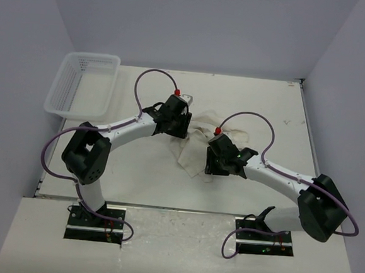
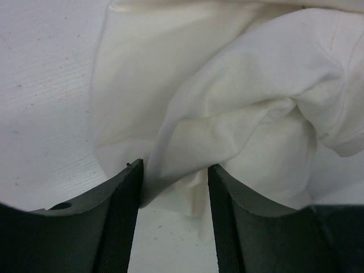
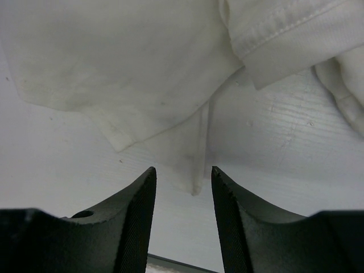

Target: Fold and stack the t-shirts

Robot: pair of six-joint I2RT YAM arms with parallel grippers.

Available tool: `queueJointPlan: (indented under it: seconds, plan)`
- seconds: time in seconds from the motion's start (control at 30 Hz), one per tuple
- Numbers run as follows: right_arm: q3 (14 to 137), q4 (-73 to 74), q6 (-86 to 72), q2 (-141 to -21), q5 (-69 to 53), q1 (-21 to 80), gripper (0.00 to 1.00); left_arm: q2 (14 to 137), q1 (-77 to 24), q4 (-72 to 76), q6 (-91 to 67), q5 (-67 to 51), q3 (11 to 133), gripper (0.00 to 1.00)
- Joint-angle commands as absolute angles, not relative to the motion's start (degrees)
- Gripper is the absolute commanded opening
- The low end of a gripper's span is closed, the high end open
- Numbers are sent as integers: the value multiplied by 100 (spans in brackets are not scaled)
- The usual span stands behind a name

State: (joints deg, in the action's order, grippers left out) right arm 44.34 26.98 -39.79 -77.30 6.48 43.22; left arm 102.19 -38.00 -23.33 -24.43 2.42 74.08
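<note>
A crumpled cream t-shirt (image 1: 189,151) lies in a heap at the middle of the table, between my two grippers. My left gripper (image 1: 178,125) is at its far left side. In the left wrist view the left gripper (image 2: 175,168) is open, and a hanging fold of the t-shirt (image 2: 227,85) reaches between the fingertips without being pinched. My right gripper (image 1: 216,164) is at the heap's near right side. In the right wrist view the right gripper (image 3: 183,170) is open, and a pointed corner of the t-shirt (image 3: 131,62) lies flat on the table just ahead of the gap.
A white plastic mesh basket (image 1: 66,86) stands at the far left corner of the white table (image 1: 267,99). Pale walls close in the back and both sides. The arm bases sit at the near edge.
</note>
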Motion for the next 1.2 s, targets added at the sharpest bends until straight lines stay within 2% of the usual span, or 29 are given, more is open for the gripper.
queueJointPlan:
  seconds: [0.0, 0.3, 0.83, 1.17]
  plan:
    - [4254, 2628, -4201, -7576, 791, 4359, 45, 9923, -3788, -2276, -2373, 422, 7339, 51]
    - [3903, 2470, -4456, -7515, 791, 4474, 41, 9589, -3797, -2338, -2364, 404, 7216, 53]
    - [3903, 2180, -4491, -7743, 686, 4474, 30, 8860, -4122, -2382, -2452, 316, 6513, 75]
    - [3894, 2083, -4509, -7849, 589, 4491, 12, 8534, -4447, -2347, -2645, 352, 5863, 77]
